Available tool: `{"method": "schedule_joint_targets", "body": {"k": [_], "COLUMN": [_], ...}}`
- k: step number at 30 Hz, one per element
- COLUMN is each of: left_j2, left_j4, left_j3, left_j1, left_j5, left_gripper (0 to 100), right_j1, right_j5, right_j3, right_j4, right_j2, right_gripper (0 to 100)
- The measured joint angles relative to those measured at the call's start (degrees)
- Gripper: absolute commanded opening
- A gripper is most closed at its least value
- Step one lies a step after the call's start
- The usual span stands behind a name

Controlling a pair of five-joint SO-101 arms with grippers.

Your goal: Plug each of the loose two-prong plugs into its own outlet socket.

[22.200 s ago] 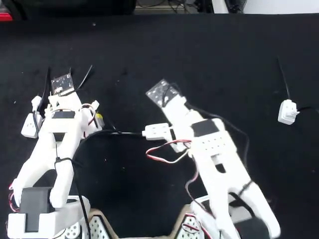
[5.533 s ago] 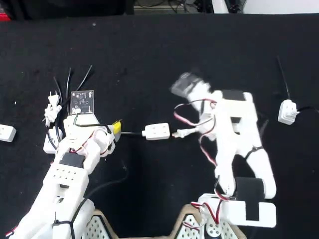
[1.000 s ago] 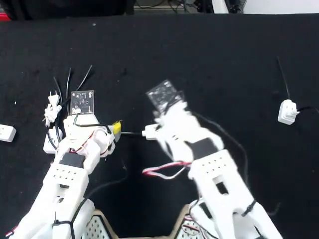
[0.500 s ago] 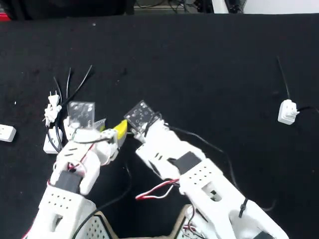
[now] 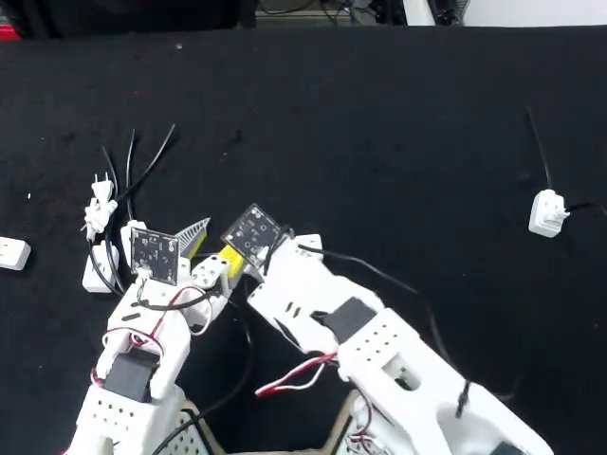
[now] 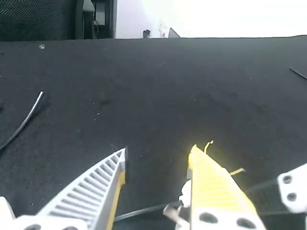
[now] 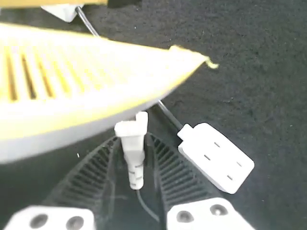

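In the right wrist view my right gripper [image 7: 133, 143] is shut on a white two-prong plug [image 7: 133, 160], prongs pointing away from the wrist. Just beyond it lies a white outlet socket [image 7: 216, 155] on a black cord; the high view shows that outlet socket [image 5: 307, 244] beside the right arm. The yellow finger [image 7: 96, 96] of my left gripper crosses close in front of the held plug. My left gripper [image 6: 158, 151] stands open above the black table, and from above the left gripper [image 5: 211, 245] sits left of the right arm's wrist.
At the far right a white adapter [image 5: 547, 213] sits with a cord. Near the left edge lies another loose socket [image 5: 11, 253]. A white plug [image 5: 99, 197] with black cables and a white block [image 5: 95, 273] lie left of the left arm.
The right arm has swung left with the plug, up against the left gripper. The left arm has risen and tilted up.
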Motion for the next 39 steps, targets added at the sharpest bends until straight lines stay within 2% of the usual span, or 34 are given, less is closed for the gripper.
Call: {"method": "schedule_joint_targets", "body": {"k": [4,20,39], "left_j2": [0.00,-0.53,-0.62], "left_j4": [0.09,0.00,0.44], "left_j3": [0.00,0.00,0.00], "left_j1": [0.00,-0.18,-0.26], "left_j5": [-0.18,0.00,0.00], "left_gripper": [21,21,21], "right_j1": [0.00,1.67,1.67], "right_j5": [0.00,0.00,0.00], "right_j3": [0.26,11.43,11.52], "right_j4": [3.43,6.15,9.05], "right_j2": [-6.95,-34.46,-38.24], "right_gripper": [1.1,1.1,1.1]}}
